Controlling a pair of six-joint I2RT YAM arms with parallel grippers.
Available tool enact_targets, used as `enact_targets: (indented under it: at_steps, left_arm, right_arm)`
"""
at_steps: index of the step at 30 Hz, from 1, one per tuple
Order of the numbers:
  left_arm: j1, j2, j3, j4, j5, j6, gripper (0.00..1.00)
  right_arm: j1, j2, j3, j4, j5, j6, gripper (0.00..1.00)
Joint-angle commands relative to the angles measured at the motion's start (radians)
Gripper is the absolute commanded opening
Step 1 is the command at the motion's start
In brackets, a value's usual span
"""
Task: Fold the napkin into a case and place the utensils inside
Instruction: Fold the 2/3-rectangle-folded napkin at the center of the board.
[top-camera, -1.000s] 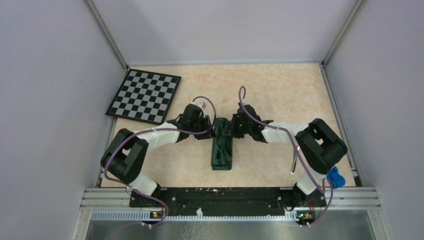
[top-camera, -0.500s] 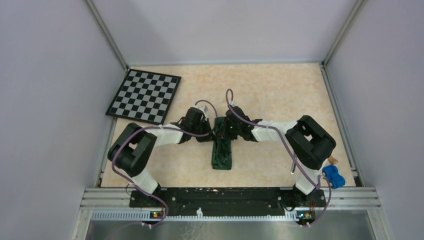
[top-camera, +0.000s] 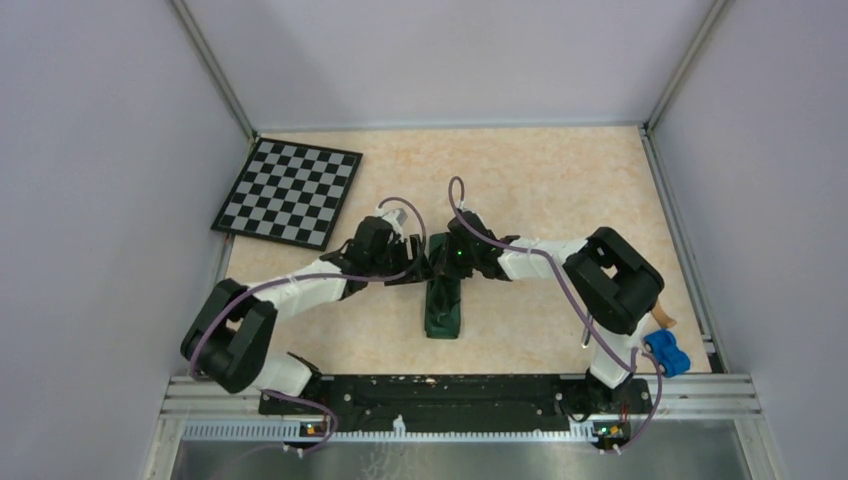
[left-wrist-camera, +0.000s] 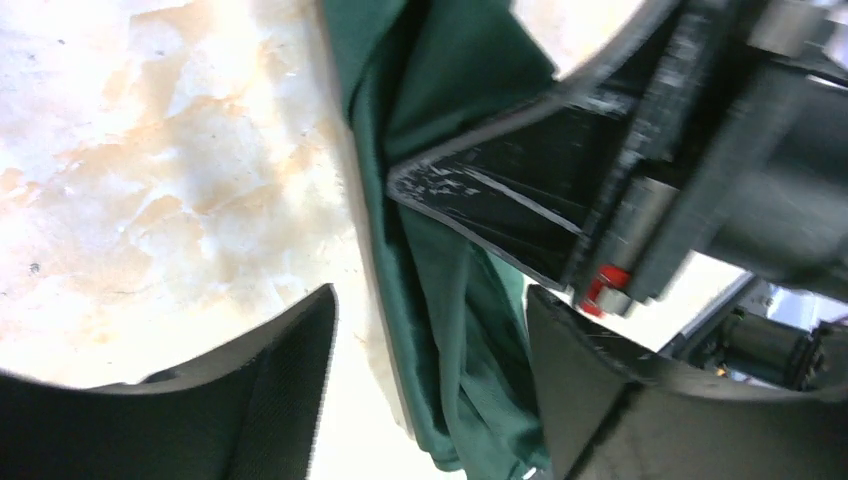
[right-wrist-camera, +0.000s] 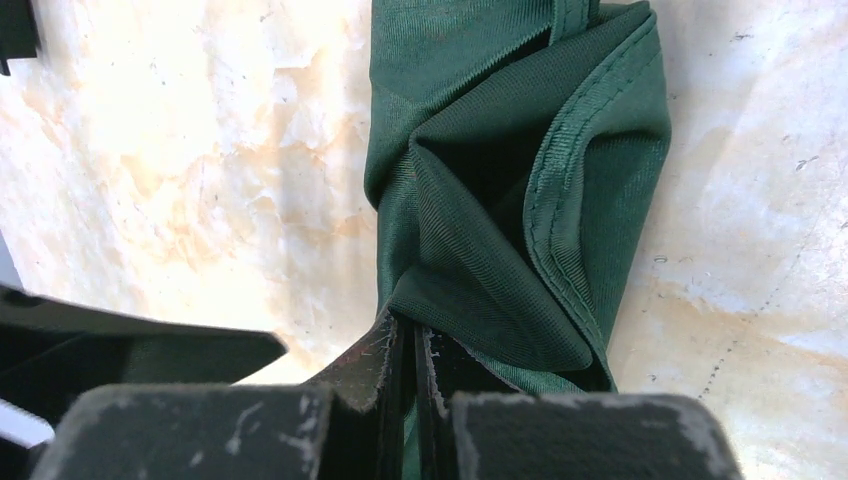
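The dark green napkin (top-camera: 444, 310) lies folded into a long narrow strip at the table's middle. My right gripper (top-camera: 452, 264) is at its far end, shut on a fold of the cloth (right-wrist-camera: 520, 200); its jaws (right-wrist-camera: 410, 335) are pressed together. My left gripper (top-camera: 416, 268) is open beside it. In the left wrist view the cloth (left-wrist-camera: 440, 300) runs between my spread fingers (left-wrist-camera: 270, 390), apart from the left one. A slim silver utensil (top-camera: 584, 336) shows partly behind the right arm; the other utensil is hidden.
A black-and-white checkered board (top-camera: 288, 192) lies at the far left. A blue toy car (top-camera: 666, 352) and a small tan wooden piece (top-camera: 664, 321) sit at the near right by the right arm's base. Walls enclose the table on three sides.
My right gripper moved left onto the napkin's far end and its elbow swung left, uncovering the car and the tan piece. The left arm's elbow swung out left. The strip looks slightly narrower.
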Motion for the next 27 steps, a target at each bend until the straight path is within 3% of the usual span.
enact_targets:
  at_steps: [1, 2, 4, 12, 14, 20, 21, 24, 27]
  left_arm:
    - [-0.005, -0.101, -0.048, 0.023, 0.055, 0.011, 0.79]
    - [-0.017, -0.105, -0.054, 0.035, 0.072, 0.006, 0.89]
    - [-0.056, -0.100, -0.048, 0.026, 0.051, 0.001, 0.95]
    - [-0.139, -0.007, -0.029, -0.026, -0.093, -0.024, 0.89]
    - [-0.142, 0.023, -0.028, -0.032, -0.108, -0.034, 0.83]
    - [-0.141, 0.052, -0.060, -0.022, -0.148, -0.069, 0.41]
    - [-0.142, 0.047, -0.070, -0.015, -0.146, -0.076, 0.36]
    - [-0.141, 0.028, -0.107, 0.020, -0.134, -0.096, 0.30]
    - [-0.142, 0.014, -0.137, 0.060, -0.114, -0.117, 0.26]
  right_arm:
    - [0.013, 0.019, 0.035, 0.010, 0.015, 0.014, 0.00]
    - [0.012, 0.018, 0.034, 0.012, 0.013, 0.018, 0.00]
    - [0.012, 0.019, 0.034, 0.017, 0.008, 0.021, 0.00]
    - [0.012, 0.018, 0.032, 0.035, -0.006, 0.031, 0.00]
    - [0.012, 0.018, 0.034, 0.037, -0.011, 0.029, 0.00]
    - [0.014, 0.006, 0.046, 0.016, -0.042, 0.000, 0.00]
    - [0.012, -0.003, 0.048, 0.013, -0.054, -0.009, 0.06]
    - [0.007, -0.055, 0.024, 0.022, -0.084, -0.031, 0.36]
    - [-0.006, -0.121, 0.019, 0.002, -0.112, -0.059, 0.54]
